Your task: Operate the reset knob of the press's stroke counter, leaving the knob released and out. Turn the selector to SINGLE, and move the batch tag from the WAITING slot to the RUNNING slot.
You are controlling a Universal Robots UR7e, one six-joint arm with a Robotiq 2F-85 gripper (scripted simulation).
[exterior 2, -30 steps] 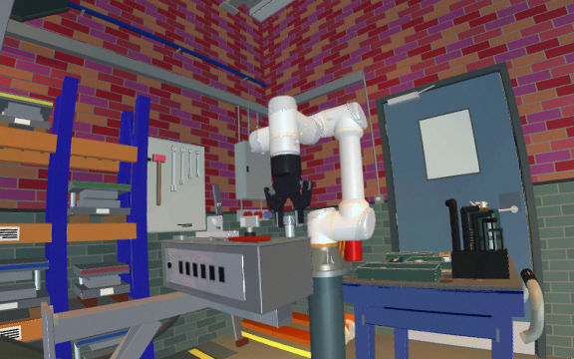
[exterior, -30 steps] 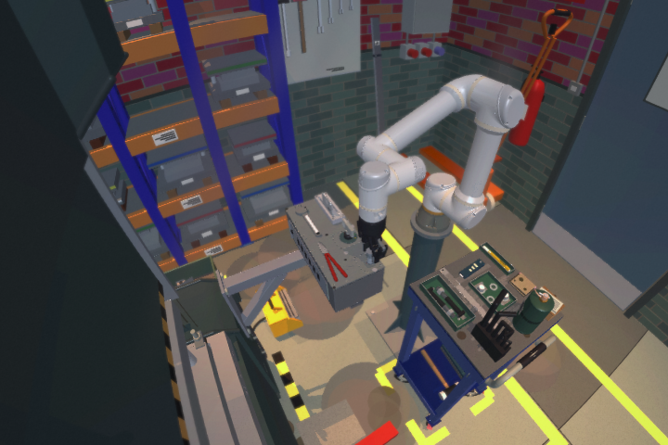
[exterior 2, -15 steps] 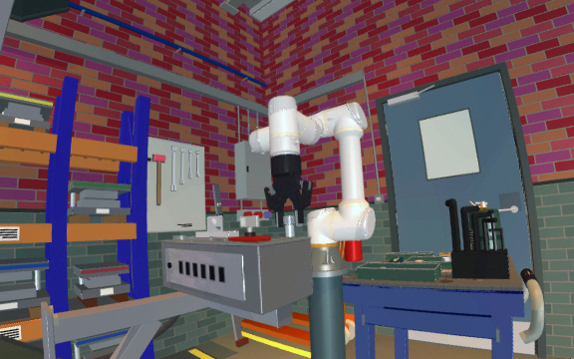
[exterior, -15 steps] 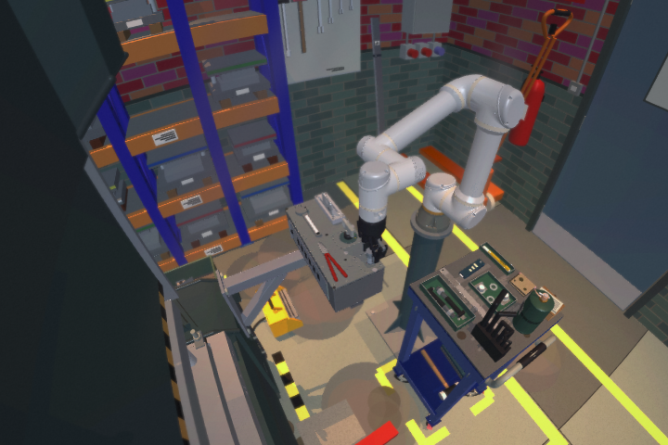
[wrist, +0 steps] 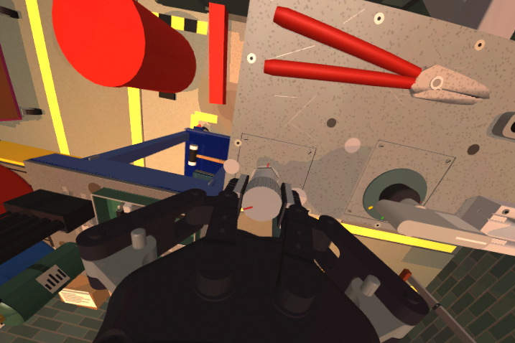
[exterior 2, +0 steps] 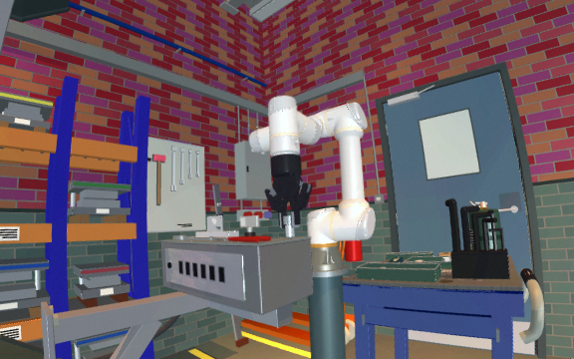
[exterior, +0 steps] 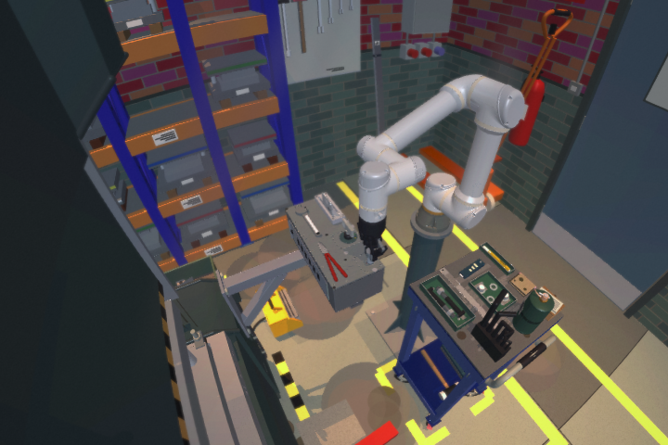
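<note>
The grey reset knob (wrist: 261,194) stands up from the near corner of the counter box (exterior: 335,252), a short way from the selector (wrist: 403,202), whose grey lever lies across its dark dial. I hold the knob in my gripper (wrist: 262,198), closed on its ribbed sides from straight above; a red mark shows on its face. The tag holder (exterior: 329,207) sits at the far end of the box top. The batch tag itself is too small to make out.
Behind the box rise blue and orange shelving (exterior: 198,131) and a brick wall with a tool board. Red-handled pliers (wrist: 371,68) and a spanner (exterior: 310,222) lie on the box top. To the right stands a blue cart (exterior: 477,315) loaded with trays and tools.
</note>
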